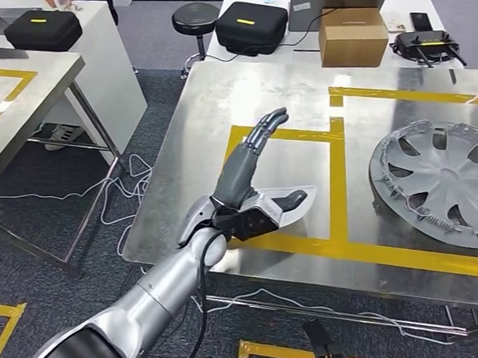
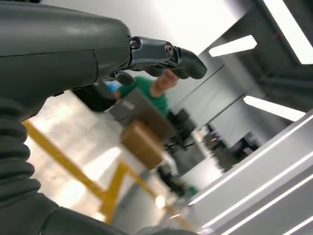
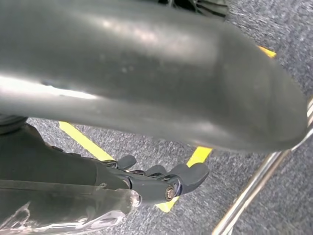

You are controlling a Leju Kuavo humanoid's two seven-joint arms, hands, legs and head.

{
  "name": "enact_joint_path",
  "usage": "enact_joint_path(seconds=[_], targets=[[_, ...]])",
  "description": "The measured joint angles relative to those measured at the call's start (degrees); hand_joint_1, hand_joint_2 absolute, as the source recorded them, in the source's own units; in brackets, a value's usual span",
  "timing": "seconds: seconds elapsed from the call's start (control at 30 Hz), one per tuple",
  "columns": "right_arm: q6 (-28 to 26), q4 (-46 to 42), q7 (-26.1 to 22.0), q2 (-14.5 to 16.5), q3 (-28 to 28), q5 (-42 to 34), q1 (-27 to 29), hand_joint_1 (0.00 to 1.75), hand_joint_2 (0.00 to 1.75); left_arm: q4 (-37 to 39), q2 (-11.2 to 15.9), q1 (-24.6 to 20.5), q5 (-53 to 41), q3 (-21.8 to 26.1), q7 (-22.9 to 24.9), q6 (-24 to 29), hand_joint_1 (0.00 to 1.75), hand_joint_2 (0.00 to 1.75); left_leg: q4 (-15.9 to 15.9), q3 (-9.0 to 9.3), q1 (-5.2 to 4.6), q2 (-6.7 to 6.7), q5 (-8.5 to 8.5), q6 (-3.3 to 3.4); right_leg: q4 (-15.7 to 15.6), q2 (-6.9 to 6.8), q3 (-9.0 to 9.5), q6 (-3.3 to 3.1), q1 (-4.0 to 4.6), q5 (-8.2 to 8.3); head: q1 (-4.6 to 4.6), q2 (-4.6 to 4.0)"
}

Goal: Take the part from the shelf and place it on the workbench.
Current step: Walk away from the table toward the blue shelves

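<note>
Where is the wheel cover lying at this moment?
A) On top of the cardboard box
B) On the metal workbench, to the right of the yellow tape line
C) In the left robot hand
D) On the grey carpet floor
B: the wheel cover lies flat on the metal workbench, right of the yellow tape, while the left robot hand holds nothing.

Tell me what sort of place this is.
Probably a robotics lab or test workshop: a steel workbench marked with yellow tape, a wheel cover lying on it, black equipment cases and a router on the white tables, cables loose on the carpet.
</note>
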Motion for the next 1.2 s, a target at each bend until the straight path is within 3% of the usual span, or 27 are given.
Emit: enact_joint_path(seconds=[0.07,0.2,0.27,0.33,0.37,0.4,0.43,0.5,0.57,0.67,0.73,0.83,0.87,0.9,0.93,1.03,1.1,1.2], targets=[[-0.56,0.00,-0.40,0.03,-0.03,-0.60,0.07,0.00,0.00,-6.49,0.37,2.15,4.29,0.16,-1.86,-0.37,0.00,1.75,-5.18,2.52,-0.04,0.01,1.36,0.39,0.08,0.10,-0.06,0.46,0.21,-0.10,0.02,0.00],[-2.06,0.00,-1.33,0.03,-0.12,-1.94,1.05,0.00,0.00,-21.90,1.33,10.26,15.04,0.44,-6.70,-2.06,0.00,1.75,-6.49,3.19,0.08,-0.04,1.21,1.50,0.57,0.04,-0.28,1.71,0.14,-0.91,0.20,0.00],[-2.50,0.01,-1.79,0.02,-0.23,-2.30,1.47,0.00,0.00,-28.56,1.78,13.89,17.80,0.49,-8.51,-2.34,0.00,1.75,-6.65,3.38,0.30,0.00,1.24,1.96,5.43,-0.13,-2.39,2.13,0.12,-3.94,0.51,0.00],[-2.51,0.04,-2.18,0.02,-0.44,-2.79,1.85,0.00,0.00,-33.55,2.34,16.86,18.93,0.49,-9.35,-2.35,0.00,1.75,-6.63,3.42,0.29,0.03,1.12,2.17,13.27,-0.19,-5.88,2.41,0.11,-7.58,0.78,0.00],[-2.45,0.06,-2.33,0.02,-0.58,-2.98,2.05,0.00,0.00,-35.49,2.67,18.06,19.28,0.48,-9.49,-2.34,0.00,1.75,-6.62,3.45,0.28,0.01,1.07,2.21,15.76,-0.19,-7.01,2.48,0.11,-8.27,0.81,0.00],[-2.43,0.08,-2.49,0.02,-0.74,-3.08,2.21,0.00,0.00,-37.31,2.96,19.09,19.64,0.48,-9.56,-2.29,0.00,1.75,-6.60,3.51,0.28,-0.02,1.01,2.20,16.22,-0.19,-7.20,2.52,0.11,-7.92,0.87,0.00],[-2.46,0.10,-2.63,0.02,-0.90,-3.11,2.30,0.00,0.00,-38.91,3.23,19.90,19.94,0.48,-9.60,-2.14,0.00,1.75,-6.58,3.64,0.30,-0.08,0.93,2.13,14.20,-0.20,-6.17,2.50,0.08,-6.49,0.89,0.00],[-2.69,0.11,-3.01,0.07,-1.22,-3.28,2.31,0.00,0.00,-42.14,3.75,21.18,20.80,0.43,-9.65,-1.34,0.00,1.75,-6.50,4.03,0.29,-0.19,0.62,1.70,6.29,-0.20,-1.98,2.47,0.02,-2.96,0.93,0.00],[-3.00,0.14,-3.31,0.19,-1.47,-3.68,2.31,0.00,0.00,-45.43,4.38,22.31,21.67,0.31,-9.66,-0.12,0.00,1.75,-6.30,4.22,0.09,-0.24,0.38,1.09,0.96,-0.06,0.93,1.99,0.07,-1.45,0.89,0.00],[-3.37,0.17,-3.71,0.28,-1.87,-4.08,2.75,0.00,0.00,-50.39,5.51,24.41,22.36,-0.13,-9.67,1.54,0.00,1.75,-6.40,4.28,0.06,-0.22,0.35,0.38,0.29,0.14,1.23,0.69,0.26,-1.52,0.75,0.00],[-3.63,0.19,-4.01,0.28,-2.32,-4.15,2.97,0.00,0.00,-53.20,6.16,25.59,22.76,-0.34,-9.67,2.15,0.00,1.75,-4.61,3.47,0.15,-0.10,-1.16,-0.17,0.18,0.10,1.27,-0.12,0.16,-1.47,0.57,0.00],[-3.80,0.22,-4.19,0.30,-2.84,-4.17,3.08,0.00,0.00,-55.82,7.04,26.79,22.99,-0.39,-9.67,2.43,0.00,1.75,5.71,-1.48,0.19,0.00,-6.40,-0.79,0.13,-0.07,1.22,-0.74,0.13,-1.48,0.19,0.00],[-3.81,0.24,-4.20,0.31,-2.91,-4.17,3.15,0.00,0.00,-56.30,7.33,27.16,23.01,-0.40,-9.67,2.45,0.00,1.75,8.77,-2.99,0.19,0.00,-7.32,-0.81,0.13,-0.09,1.21,-0.80,0.16,-1.49,0.18,0.00],[-3.81,0.25,-4.20,0.31,-2.94,-4.17,3.23,0.00,0.00,-56.69,7.57,27.45,23.02,-0.40,-9.67,2.46,0.00,1.75,10.04,-3.66,0.18,0.01,-7.18,-0.75,0.13,-0.09,1.22,-0.83,0.19,-1.49,0.16,0.00],[-3.81,0.26,-4.21,0.31,-2.96,-4.17,3.28,0.00,0.00,-57.04,7.76,27.63,23.03,-0.41,-9.67,2.48,0.00,1.75,9.00,-3.20,0.18,0.01,-5.93,-0.61,0.13,-0.07,1.25,-0.84,0.21,-1.47,0.15,0.00],[-3.83,0.26,-4.24,0.37,-2.98,-4.17,3.31,0.00,0.00,-58.02,8.07,27.72,23.03,-0.43,-9.67,2.49,0.00,1.75,-1.83,2.32,0.12,0.05,-0.76,0.06,0.24,0.07,1.33,-0.56,0.36,-1.47,0.08,0.00],[-3.86,0.26,-4.27,0.41,-2.99,-4.18,3.34,0.00,0.00,-58.42,8.18,27.82,23.08,-0.49,-9.67,2.50,0.00,1.75,-5.93,4.34,0.03,0.04,0.09,0.41,0.23,0.11,1.24,0.03,0.55,-1.42,0.05,0.00],[-4.12,0.28,-4.56,0.43,-3.21,-4.68,3.51,0.00,0.00,-59.22,8.37,28.61,23.80,-0.49,-9.67,2.54,0.00,1.75,-6.57,4.46,0.10,-0.02,0.28,1.12,0.12,0.04,1.17,1.07,0.48,-1.50,0.05,0.00]])
